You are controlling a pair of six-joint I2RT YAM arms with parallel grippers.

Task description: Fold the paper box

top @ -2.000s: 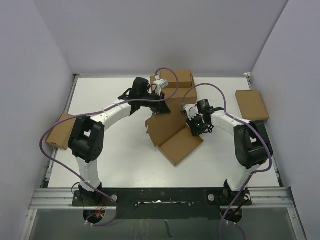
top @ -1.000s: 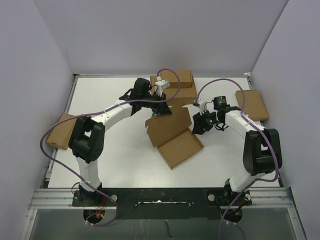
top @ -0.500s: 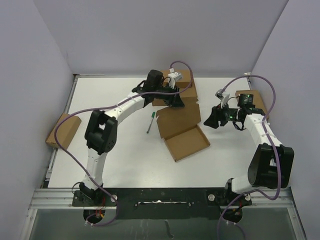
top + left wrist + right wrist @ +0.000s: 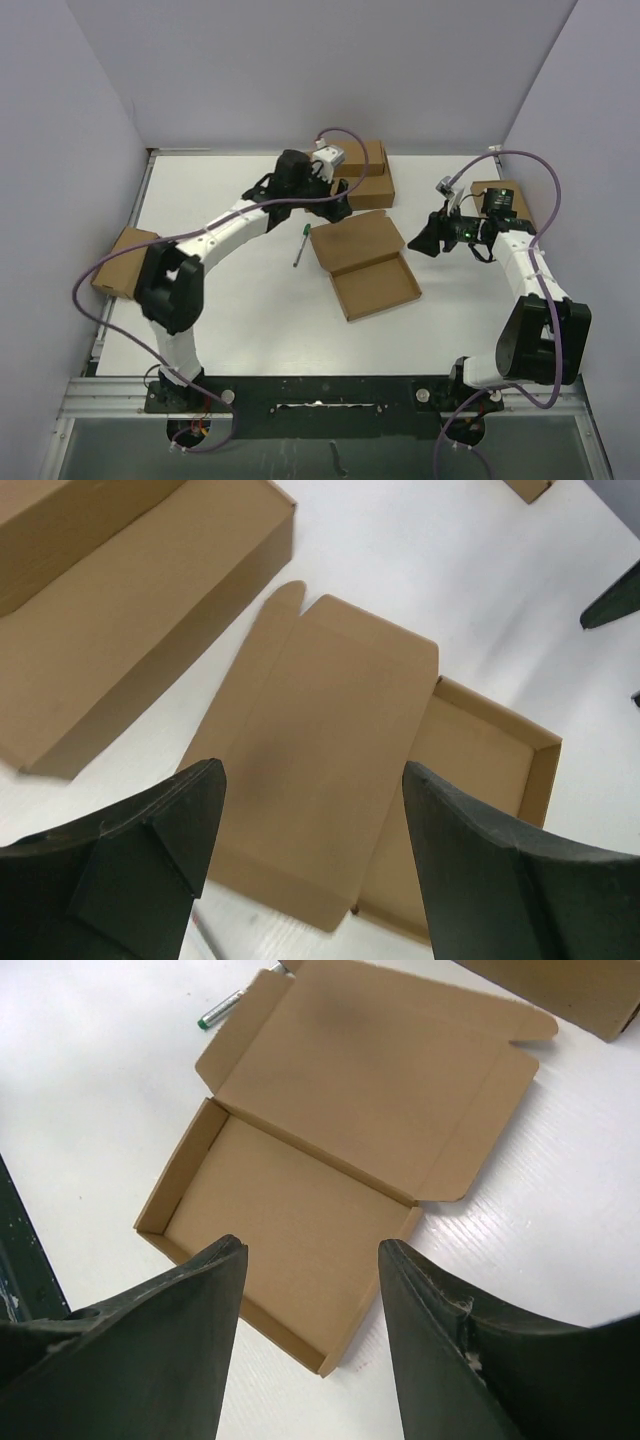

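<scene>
Brown cardboard makes the paper box (image 4: 364, 263) (image 4: 330, 780) (image 4: 330, 1150), which lies open near the middle of the white table (image 4: 230, 310). Its shallow tray part is on the near side, with low walls standing up. The lid part is spread flat toward the far side, with the side flaps out.

The left gripper (image 4: 338, 205) (image 4: 312, 775) hangs above the far part of the lid. Its 2 fingers are wide apart and there is nothing between them. The right gripper (image 4: 422, 243) (image 4: 312, 1250) is to the right of the box, apart from it, and it points toward it. Its fingers are also spread wide and hold nothing.

A pen (image 4: 300, 245) (image 4: 222, 1005) with a green end lies on the table just beside the left corner of the lid. 2 bigger boxes (image 4: 362, 180) (image 4: 130, 610) stand at the far side, just behind the lid. Another brown box (image 4: 125, 262) sits at the left edge of the table, and 1 more (image 4: 503, 205) at the right edge, partly hidden by the right arm.
</scene>
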